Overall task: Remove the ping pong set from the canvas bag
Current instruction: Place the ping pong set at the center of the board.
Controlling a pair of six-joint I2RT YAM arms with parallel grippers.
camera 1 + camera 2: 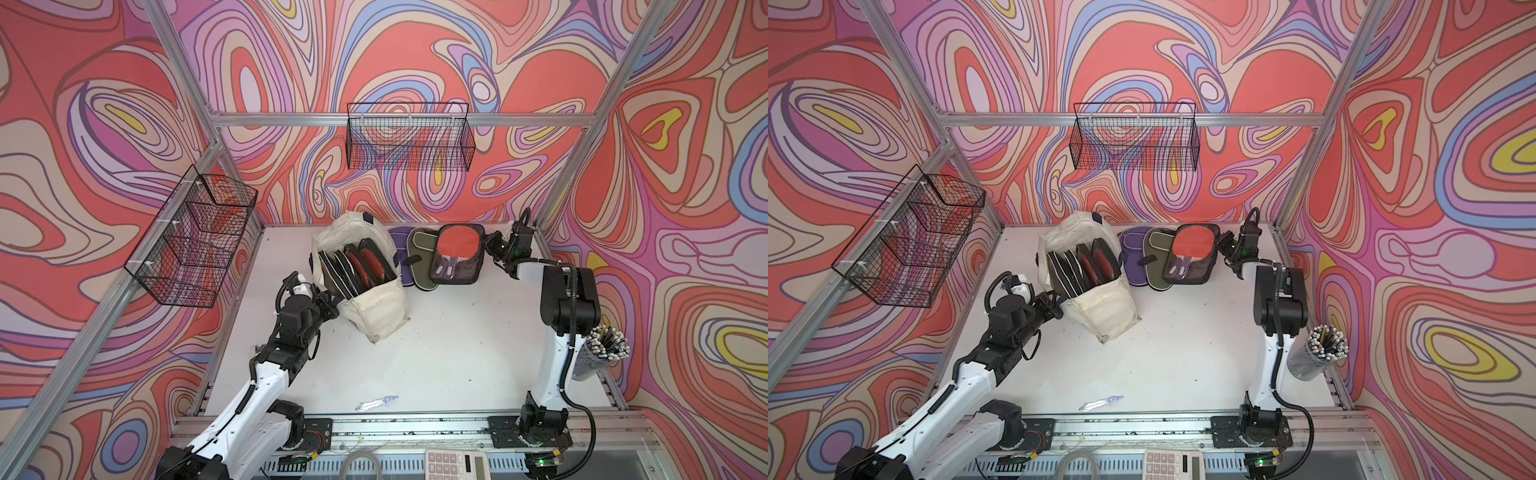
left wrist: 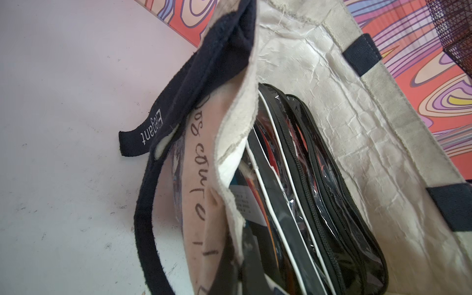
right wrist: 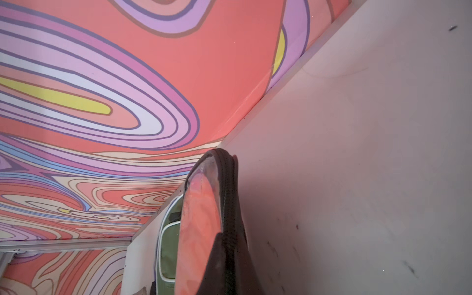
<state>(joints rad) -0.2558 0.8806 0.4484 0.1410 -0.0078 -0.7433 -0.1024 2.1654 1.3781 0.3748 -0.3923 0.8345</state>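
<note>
The cream canvas bag (image 1: 374,307) (image 1: 1100,309) stands open at the table's middle back, with several black zip-cased ping pong sets (image 1: 359,266) (image 2: 319,194) upright inside. My left gripper (image 1: 332,300) (image 1: 1057,305) (image 2: 237,260) is shut on the bag's near rim, beside the navy strap (image 2: 204,84). A ping pong set (image 1: 457,253) (image 1: 1192,253) in a clear case, showing a red paddle (image 3: 201,229), lies outside the bag at the back right. My right gripper (image 1: 489,244) (image 1: 1222,243) (image 3: 229,263) is shut on that case's zip edge.
Left of the red-paddle set lie a green case (image 1: 422,259) (image 3: 169,245) and a purple case (image 1: 400,241). Black wire baskets hang on the left wall (image 1: 195,237) and back wall (image 1: 409,137). A pen cup (image 1: 602,353), a calculator (image 1: 457,465) and a small silvery tool (image 1: 376,403) sit toward the front.
</note>
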